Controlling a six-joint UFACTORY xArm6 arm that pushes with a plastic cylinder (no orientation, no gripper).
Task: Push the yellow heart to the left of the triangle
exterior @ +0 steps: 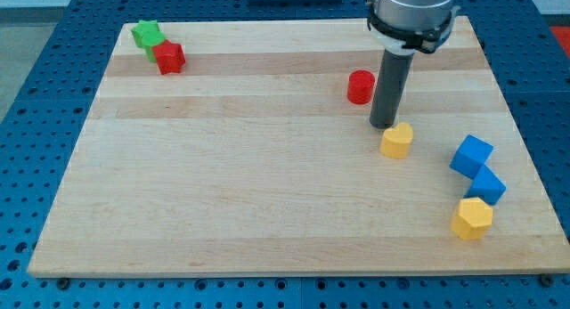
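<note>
A yellow heart-like block (397, 141) lies right of the board's middle. My tip (384, 126) stands on the board just above and left of it, touching or nearly touching its upper left edge. Two blue blocks sit at the view's right: one squarish (470, 156), and one below it (487, 185) that may be the triangle, though its shape is hard to make out. A second yellow block, a hexagon (471, 219), lies just below the blue pair.
A red cylinder (361, 86) stands just left of the rod, above the heart. A green star (146, 33) and a red block (169, 57) sit together at the top left corner. The wooden board (232, 184) rests on a blue perforated table.
</note>
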